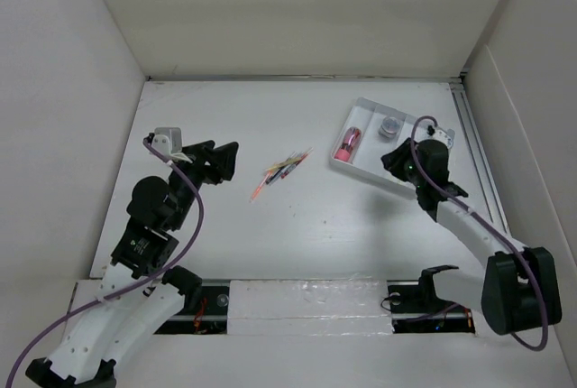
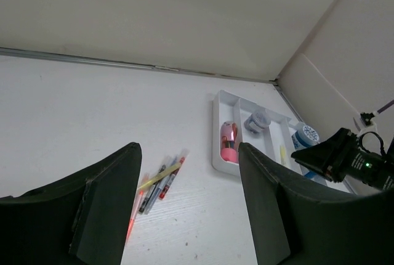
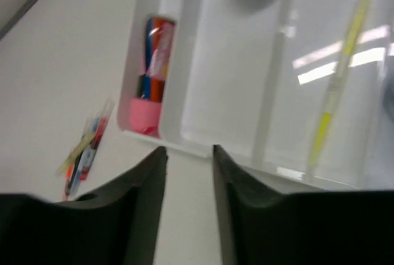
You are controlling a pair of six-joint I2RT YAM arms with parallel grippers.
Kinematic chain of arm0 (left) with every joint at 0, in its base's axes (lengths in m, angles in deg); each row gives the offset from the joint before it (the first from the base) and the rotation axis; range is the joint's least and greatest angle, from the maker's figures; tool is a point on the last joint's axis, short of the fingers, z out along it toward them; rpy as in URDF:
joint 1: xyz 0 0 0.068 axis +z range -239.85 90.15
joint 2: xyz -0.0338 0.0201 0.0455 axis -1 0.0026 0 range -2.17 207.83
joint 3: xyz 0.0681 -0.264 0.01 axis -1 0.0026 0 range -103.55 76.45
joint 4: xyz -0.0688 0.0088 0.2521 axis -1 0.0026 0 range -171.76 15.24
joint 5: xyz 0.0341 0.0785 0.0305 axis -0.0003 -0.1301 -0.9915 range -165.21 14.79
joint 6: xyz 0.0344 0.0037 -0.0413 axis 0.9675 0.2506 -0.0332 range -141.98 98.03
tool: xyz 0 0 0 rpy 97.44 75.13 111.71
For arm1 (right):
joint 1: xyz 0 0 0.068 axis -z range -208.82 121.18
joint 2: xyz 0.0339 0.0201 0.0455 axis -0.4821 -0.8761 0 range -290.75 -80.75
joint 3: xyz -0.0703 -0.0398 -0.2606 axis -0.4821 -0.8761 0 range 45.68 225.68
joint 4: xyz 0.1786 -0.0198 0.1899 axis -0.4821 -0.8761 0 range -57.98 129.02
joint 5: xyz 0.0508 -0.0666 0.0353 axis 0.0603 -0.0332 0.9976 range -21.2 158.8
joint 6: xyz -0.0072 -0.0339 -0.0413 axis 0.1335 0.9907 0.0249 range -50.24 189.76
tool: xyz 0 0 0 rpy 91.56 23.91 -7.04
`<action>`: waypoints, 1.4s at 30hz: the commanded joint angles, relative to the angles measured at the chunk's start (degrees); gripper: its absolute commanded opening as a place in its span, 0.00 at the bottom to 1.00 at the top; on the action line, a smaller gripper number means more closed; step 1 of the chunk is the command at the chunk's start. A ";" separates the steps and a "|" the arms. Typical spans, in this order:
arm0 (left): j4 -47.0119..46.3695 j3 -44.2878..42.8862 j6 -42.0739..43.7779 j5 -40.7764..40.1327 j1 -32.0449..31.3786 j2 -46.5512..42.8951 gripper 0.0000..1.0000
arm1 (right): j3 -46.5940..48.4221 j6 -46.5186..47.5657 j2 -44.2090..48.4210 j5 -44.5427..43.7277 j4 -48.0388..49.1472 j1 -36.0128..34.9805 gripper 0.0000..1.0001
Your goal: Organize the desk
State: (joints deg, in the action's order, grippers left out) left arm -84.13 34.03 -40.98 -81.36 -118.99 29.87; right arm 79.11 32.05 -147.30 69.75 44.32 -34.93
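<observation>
The white worktop [image 1: 325, 217] lies flat in front of both arm bases, closed in by white panel walls [image 1: 297, 18]; a loose bunch of pens [image 1: 281, 171] lies near its middle, and a white compartmented tray [image 1: 370, 146] sits toward its far right corner; the left jaws stand wide apart with nothing between their dark fingers [image 2: 104, 209], hovering to the left of the pens and facing them; the right jaws are parted only a little and hold nothing, their fingers [image 3: 135, 203] above the tray's near rim; a pink-capped tube [image 3: 154, 61] lies in the tray's left compartment, a grey round pot [image 2: 257, 120] sits in the next, and a yellow pen [image 3: 335, 92] lies alone in the one after; a blue-lidded jar [image 2: 305, 135] stands at the tray's right end, whether inside or just beside it I cannot tell
</observation>
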 commanded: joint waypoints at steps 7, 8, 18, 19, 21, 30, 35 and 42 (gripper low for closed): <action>-1.67 -0.65 -4.90 -7.10 -0.12 -3.47 0.64 | 10.33 2.21 -7.54 -5.78 4.37 -25.43 0.00; -1.15 -0.74 -5.25 -7.81 -0.12 -3.38 0.64 | 12.43 2.29 -7.90 -6.65 4.19 -28.66 0.00; -0.53 -1.09 -9.47 -11.95 -0.12 -3.73 0.72 | 15.42 2.82 -10.52 -10.10 10.96 -35.38 0.00; -0.44 -1.09 -9.56 -12.21 -0.12 -3.82 0.72 | 16.13 2.91 -11.41 -7.74 9.48 -35.38 0.00; -0.44 -1.18 -9.65 -12.39 -0.12 -3.56 0.73 | 17.63 3.08 -13.87 -5.79 8.94 -35.38 0.00; -0.18 -0.92 -8.51 -14.50 -1.70 -5.75 0.77 | 22.38 5.37 -18.36 -12.20 7.18 -40.73 0.00; -0.09 -0.74 -8.33 -14.50 -2.23 -6.28 0.79 | 24.31 4.23 -21.08 -14.13 5.16 -41.96 0.18; -0.09 -0.48 -6.93 -13.97 -2.76 -5.84 0.81 | 24.58 3.96 -23.45 -16.42 4.81 -43.99 0.56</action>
State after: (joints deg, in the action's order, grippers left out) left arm -82.73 34.03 -49.33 -95.18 -121.57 23.68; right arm 101.14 36.31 -170.05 55.24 49.35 -78.10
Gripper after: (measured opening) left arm 0.804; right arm 0.551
